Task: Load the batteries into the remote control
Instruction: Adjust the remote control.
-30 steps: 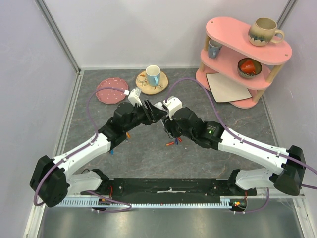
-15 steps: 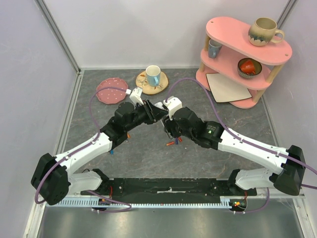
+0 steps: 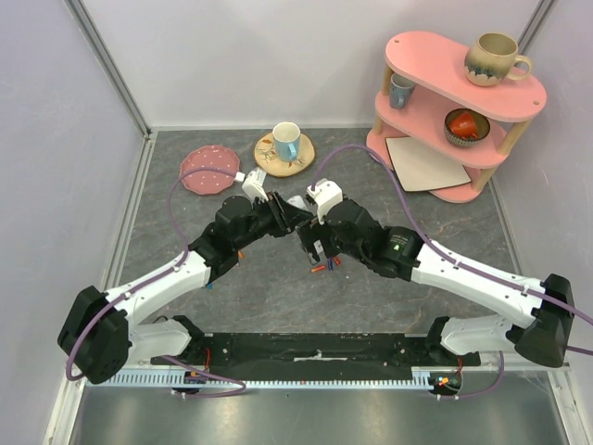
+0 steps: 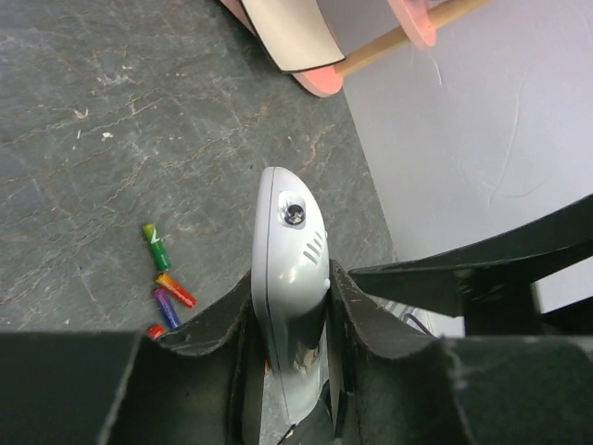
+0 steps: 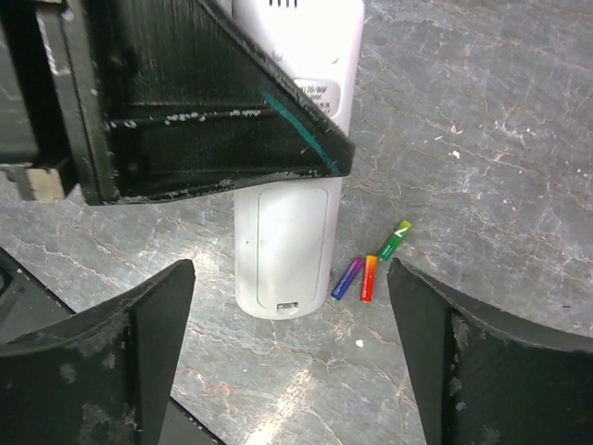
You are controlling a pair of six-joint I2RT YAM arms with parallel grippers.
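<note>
My left gripper is shut on the white remote control and holds it above the table, back side toward the right wrist camera. In the right wrist view the remote shows a closed rear battery cover. My right gripper is open, its fingers on either side of the remote's lower end without touching it. Green, orange and blue-purple batteries lie on the table under it; they also show in the left wrist view with a red one. In the top view both grippers meet over the batteries.
A pink three-tier shelf with mugs and a bowl stands at the back right. A cup on a wooden coaster and a pink plate sit at the back. Two more batteries lie by the left arm.
My right gripper has barely moved. My left gripper has edged slightly right with the remote still in it.
</note>
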